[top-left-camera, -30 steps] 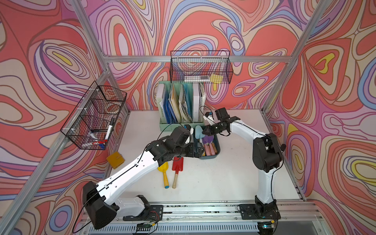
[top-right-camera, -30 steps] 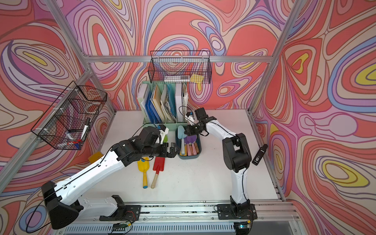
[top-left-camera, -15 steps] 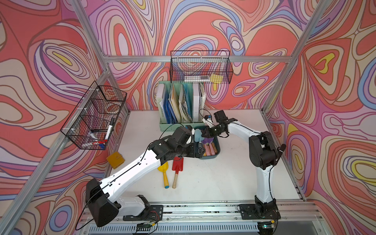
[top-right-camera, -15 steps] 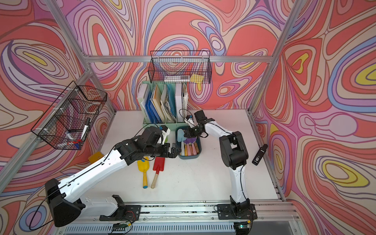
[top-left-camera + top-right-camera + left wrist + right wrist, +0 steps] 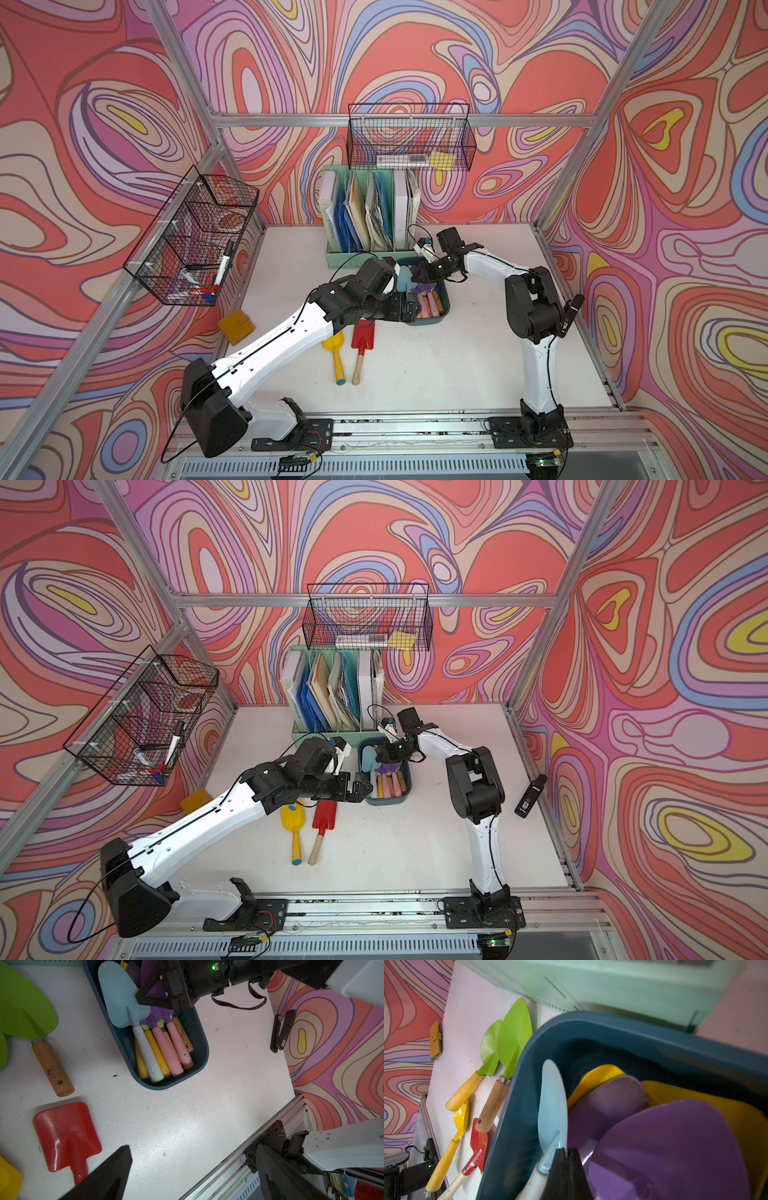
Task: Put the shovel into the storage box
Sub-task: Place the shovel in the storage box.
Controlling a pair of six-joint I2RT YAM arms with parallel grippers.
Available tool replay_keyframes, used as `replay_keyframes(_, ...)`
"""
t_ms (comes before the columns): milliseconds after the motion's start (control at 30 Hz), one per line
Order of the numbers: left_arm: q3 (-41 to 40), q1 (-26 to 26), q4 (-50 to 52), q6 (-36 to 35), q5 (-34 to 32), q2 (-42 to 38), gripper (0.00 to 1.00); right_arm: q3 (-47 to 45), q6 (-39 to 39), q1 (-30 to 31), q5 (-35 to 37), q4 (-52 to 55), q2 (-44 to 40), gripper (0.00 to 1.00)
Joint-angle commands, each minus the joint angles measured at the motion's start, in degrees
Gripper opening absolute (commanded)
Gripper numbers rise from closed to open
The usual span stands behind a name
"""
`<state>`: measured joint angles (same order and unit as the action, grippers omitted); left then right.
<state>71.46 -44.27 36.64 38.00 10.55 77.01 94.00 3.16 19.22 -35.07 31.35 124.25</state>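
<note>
Under the right gripper [image 5: 419, 273] in both top views sits the storage box [image 5: 447, 305]; left wrist view: the left gripper [image 5: 193, 1147] gapes wide and empty, red shovel [image 5: 66, 1132] near one finger; right wrist view: the right gripper's shut fingers hold the pale blue shovel [image 5: 552, 1101] in the box.

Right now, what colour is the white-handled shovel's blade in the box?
Light blue blade; clearest in left wrist view.

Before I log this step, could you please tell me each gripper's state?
Left gripper: open, empty.
Right gripper: shut, gripping the light blue shovel.
</note>
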Motion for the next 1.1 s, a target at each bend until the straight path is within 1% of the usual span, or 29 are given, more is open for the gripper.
replay_keyframes(0,1.66,0.24,1.03,0.32,0.45,0.33,0.99,0.57,0.01,-0.36,0.38,0.02,1.24,0.0)
replay_keyframes(100,1.75,0.22,1.98,0.41,0.27,0.76,0.99,0.66,0.02,-0.33,0.88,0.62,1.16,0.0)
replay_keyframes(367,2.49,0.25,4.88,0.85,-1.34,2.04,0.99,1.36,-0.16,-0.42,2.14,2.56,1.09,0.19)
replay_keyframes(700,3.92,0.24,7.31,0.41,-2.87,2.48,0.99,1.88,-0.32,-0.45,3.49,4.58,-0.43,0.31)
replay_keyframes(800,5.17,0.24,9.48,0.16,-4.5,3.16,0.99,1.86,-0.25,-0.42,3.87,5.14,-1.48,0.35)
replay_keyframes(900,6.72,0.19,13.22,0.62,-7.73,4.94,0.99,1.63,-0.08,-0.41,3.87,5.62,-2.99,0.39)
replay_keyframes(967,7.5,0.41,15.44,1.26,-9.81,6.3,0.99,1.06,0.02,-0.41,3.96,5.68,-4.47,0.39)
replay_keyframes(1067,7.31,0.83,16.1,2.19,-11.63,7.68,0.99,-0.01,0.15,-0.42,4.74,5.91,-6.8,0.4)
